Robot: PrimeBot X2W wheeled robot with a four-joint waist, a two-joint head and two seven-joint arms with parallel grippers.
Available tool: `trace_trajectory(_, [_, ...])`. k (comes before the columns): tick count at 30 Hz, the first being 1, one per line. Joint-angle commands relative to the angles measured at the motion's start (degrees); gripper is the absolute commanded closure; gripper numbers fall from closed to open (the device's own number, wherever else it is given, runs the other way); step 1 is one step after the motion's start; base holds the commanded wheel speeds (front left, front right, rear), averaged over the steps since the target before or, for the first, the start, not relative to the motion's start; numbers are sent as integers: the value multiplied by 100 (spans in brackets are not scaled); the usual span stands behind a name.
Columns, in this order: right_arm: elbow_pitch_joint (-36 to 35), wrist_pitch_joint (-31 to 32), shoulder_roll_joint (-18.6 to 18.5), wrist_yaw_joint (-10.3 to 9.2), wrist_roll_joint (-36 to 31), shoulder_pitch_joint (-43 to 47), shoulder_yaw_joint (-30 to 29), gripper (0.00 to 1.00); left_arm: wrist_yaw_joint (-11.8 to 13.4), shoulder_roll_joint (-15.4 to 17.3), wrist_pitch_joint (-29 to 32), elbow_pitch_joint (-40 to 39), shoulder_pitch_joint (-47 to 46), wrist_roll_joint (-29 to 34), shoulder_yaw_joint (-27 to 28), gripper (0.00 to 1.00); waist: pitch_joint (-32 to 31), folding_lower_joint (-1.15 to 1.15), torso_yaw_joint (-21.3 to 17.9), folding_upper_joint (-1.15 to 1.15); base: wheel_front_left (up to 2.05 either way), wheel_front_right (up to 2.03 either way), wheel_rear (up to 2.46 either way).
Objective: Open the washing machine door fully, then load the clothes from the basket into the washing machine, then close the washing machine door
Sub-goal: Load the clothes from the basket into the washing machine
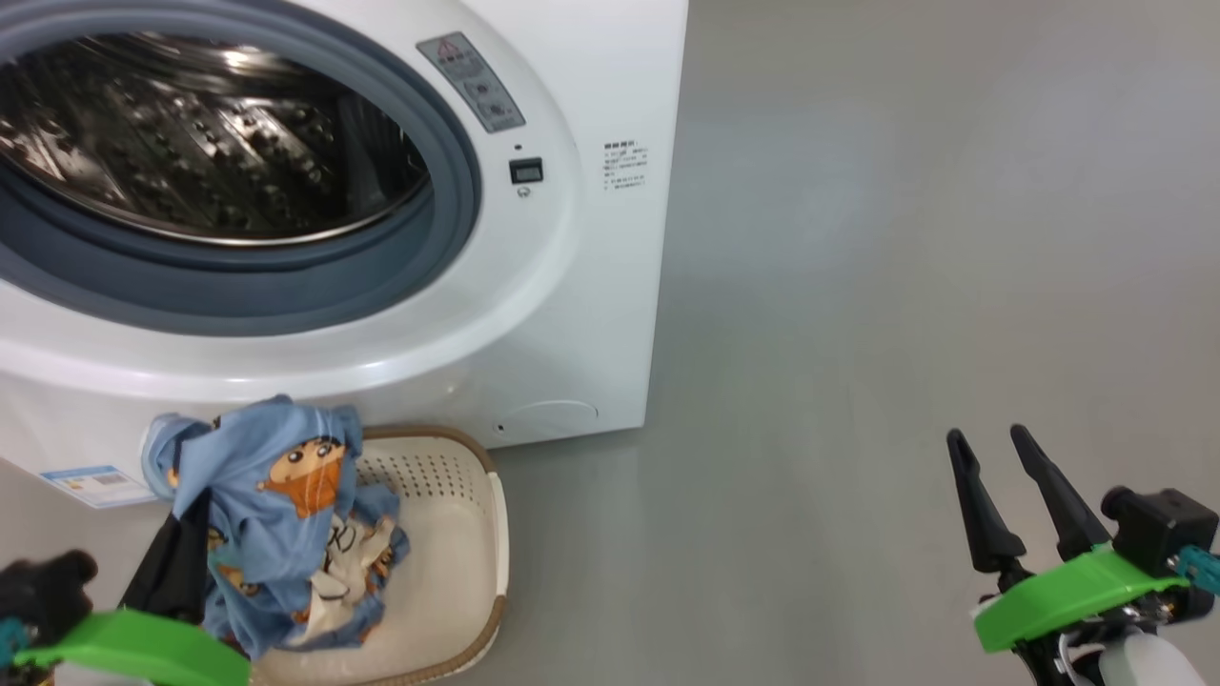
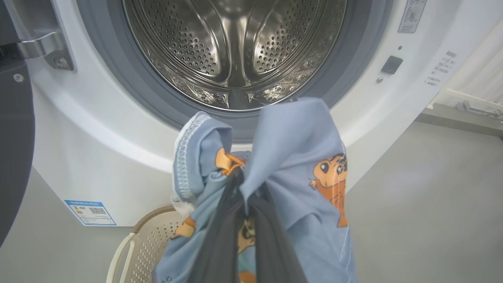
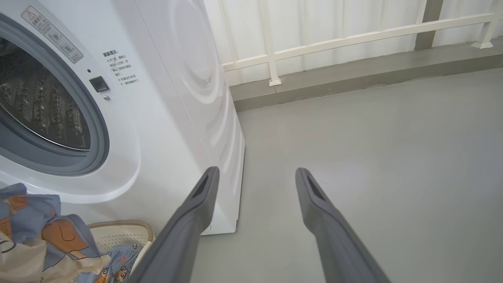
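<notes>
Left gripper [image 2: 245,204]: clamped on the clothes [image 1: 276,495], a light-blue garment hanging above the basket [image 1: 481,534].
Right gripper [image 1: 986,436]: fingers spread wide, over open grey floor [image 1: 905,238].
Basket: just before the washing machine [image 1: 572,314].
Drum [image 2: 235,47]: open, gasket rim just beyond the garment.
Left wrist view: washing machine door [image 2: 11,157] open at the left edge.
Right wrist view: white railing [image 3: 353,35] behind the machine.

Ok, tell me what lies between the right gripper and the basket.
Bare grey floor, as the head view shows: nothing sits between the right gripper and the basket.
</notes>
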Motion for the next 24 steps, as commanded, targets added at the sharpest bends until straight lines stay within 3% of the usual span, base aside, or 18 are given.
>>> trace_trajectory(1, [-155,-44,-99,9,49,112,57,0,-13,103,-77,-340,77,152,394,100,-130,0,41,0,0,0,0])
trace_trajectory(9, [-200,-44,-147,9,76,356,-51,0,-13,-304,-77,-1307,964,580,1138,100,-291,0,29,0,0,0,0])
trace_trajectory(16, [-250,-44,-138,9,78,357,-91,0,-13,-611,-77,-1730,1319,654,1462,100,-227,0,-1,0,0,0,0])
trace_trajectory(24, [-316,-44,-24,9,26,248,-111,0,-13,-560,-78,-1858,1010,624,1497,100,46,0,-43,0,0,0,0])
